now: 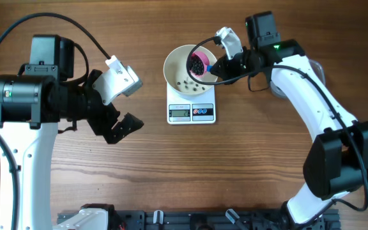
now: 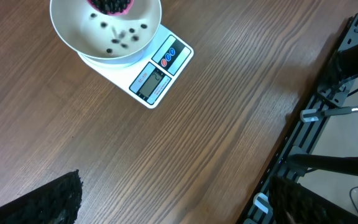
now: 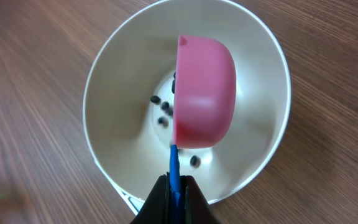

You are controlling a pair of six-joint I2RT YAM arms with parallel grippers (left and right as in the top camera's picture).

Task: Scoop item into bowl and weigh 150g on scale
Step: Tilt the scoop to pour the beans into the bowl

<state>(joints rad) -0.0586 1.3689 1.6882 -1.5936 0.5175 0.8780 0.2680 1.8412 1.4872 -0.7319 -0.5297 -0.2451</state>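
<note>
While the scoop hangs tilted over the bowl: a quick roll of the wrist would likely dump the whole load, and light beads could bounce over the rim onto the table.
Overshoot: only a scatter of beads lies in the bowl, so many more scoops look needed. Near the target, one full pour could carry the weight past it.
Reading: the display is too small to read, so how far off the target is I cannot tell.
Knock: the scoop hangs low over the bowl. A sideways move before lifting could catch the rim and shift the bowl on the scale, or press on it and spoil the reading.
Slip: the thin blue handle is pinched at its end only, so the scoop could twist between the jaws.
Right arm: reaches in from the right, elbow bent, wrist over the bowl's right edge.
Right claw: closed tight on the handle.
Left arm: parked left of the scale, well apart from it, wrist pointing toward it.
Left claw: jaws wide, holding nothing.
Beads: some dark ones in the scoop, a few on the bowl's floor.
Bowl: centred on the scale, covering all but the display edge.
</note>
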